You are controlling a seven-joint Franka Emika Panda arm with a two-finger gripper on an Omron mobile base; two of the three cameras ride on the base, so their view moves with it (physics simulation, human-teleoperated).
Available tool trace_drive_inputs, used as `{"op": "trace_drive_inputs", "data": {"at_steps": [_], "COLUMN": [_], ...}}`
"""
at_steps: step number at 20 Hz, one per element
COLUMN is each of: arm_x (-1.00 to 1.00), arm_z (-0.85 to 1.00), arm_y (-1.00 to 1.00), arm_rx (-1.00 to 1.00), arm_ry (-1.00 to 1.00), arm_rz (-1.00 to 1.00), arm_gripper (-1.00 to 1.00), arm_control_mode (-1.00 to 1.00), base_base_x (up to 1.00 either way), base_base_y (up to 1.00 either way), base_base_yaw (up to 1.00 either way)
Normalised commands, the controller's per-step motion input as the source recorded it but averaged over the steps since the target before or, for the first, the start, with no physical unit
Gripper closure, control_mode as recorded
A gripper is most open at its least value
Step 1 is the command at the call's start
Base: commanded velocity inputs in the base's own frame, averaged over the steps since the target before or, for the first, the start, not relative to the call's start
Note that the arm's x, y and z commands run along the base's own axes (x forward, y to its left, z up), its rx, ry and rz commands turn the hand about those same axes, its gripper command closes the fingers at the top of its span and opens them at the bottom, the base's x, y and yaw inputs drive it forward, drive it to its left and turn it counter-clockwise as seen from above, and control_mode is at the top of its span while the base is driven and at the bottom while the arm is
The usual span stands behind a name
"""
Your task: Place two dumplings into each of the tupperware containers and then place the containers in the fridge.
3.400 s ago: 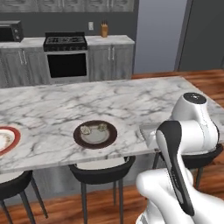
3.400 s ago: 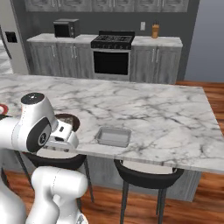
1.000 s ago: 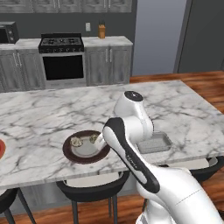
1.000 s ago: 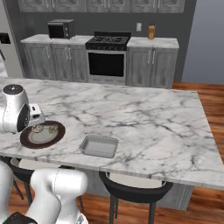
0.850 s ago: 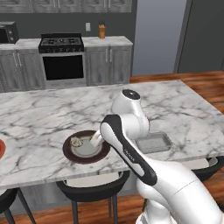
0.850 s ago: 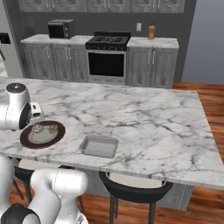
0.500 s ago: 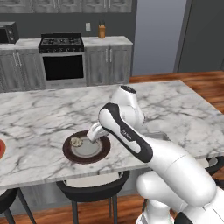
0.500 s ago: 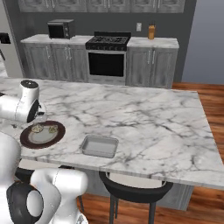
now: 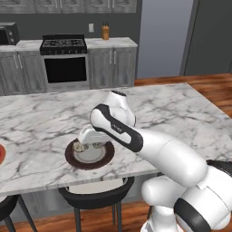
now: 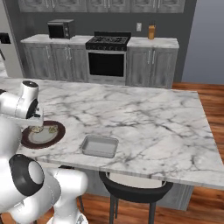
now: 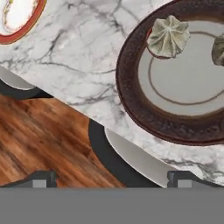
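- Marble island [image 10: 144, 127] fills mid-frame in both base views; stools sit under its near edge.
- Gripper [image 11: 111, 177], jaws wide apart and empty, hangs at the brown plate [image 11: 131, 100], right of frame in the hand view.
- 2 dumplings lie on it: one [image 11: 168, 37] upper right, another [image 11: 218, 50] at the right edge.
- Centre over 1 dumpling before closing, I judge.
- Tray [image 10: 99, 146] waits lower centre in the right base view.
- Fridge [image 9: 213, 38] stands upper left in the right base view.

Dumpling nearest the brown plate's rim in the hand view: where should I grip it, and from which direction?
Take the dumpling across its rounded body, coming straight down from above. It sits as a low pleated mound on the brown-rimmed plate, apart from the second dumpling, so the open gripper can probably straddle it without the plate's rim blocking the fingers.
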Motion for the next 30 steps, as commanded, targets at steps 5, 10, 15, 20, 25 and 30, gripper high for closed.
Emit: {"op": "trace_drive_inputs", "data": {"at_steps": [5, 10, 15, 20, 25, 30], "arm_x": [0.00, 0.01, 0.22, 0.27, 0.38, 0.33], "arm_z": [-0.28, -0.39, -0.13, 0.00, 0.00, -0.04], "arm_y": [-0.29, -0.15, 0.08, 0.29, 0.07, -0.02], "arm_rx": [0.02, 0.10, 0.13, 0.06, 0.03, 0.05], "arm_ry": [0.02, 0.00, 0.00, 0.02, 0.08, 0.07], "arm_rz": [-0.53, -0.45, -0.27, -0.14, -0.06, -0.01], "arm_gripper": [-1.00, -1.00, -1.00, -1.00, -1.00, -1.00], "arm_control_mode": [-1.00, -1.00, -1.00, -1.00, -1.00, -1.00], "base_base_x": [0.00, 0.00, 0.00, 0.00, 0.00, 0.00], "base_base_y": [0.00, 0.00, 0.00, 0.00, 0.00, 0.00], "base_base_yaw": [0.00, 0.00, 0.00, 0.00, 0.00, 0.00]}}
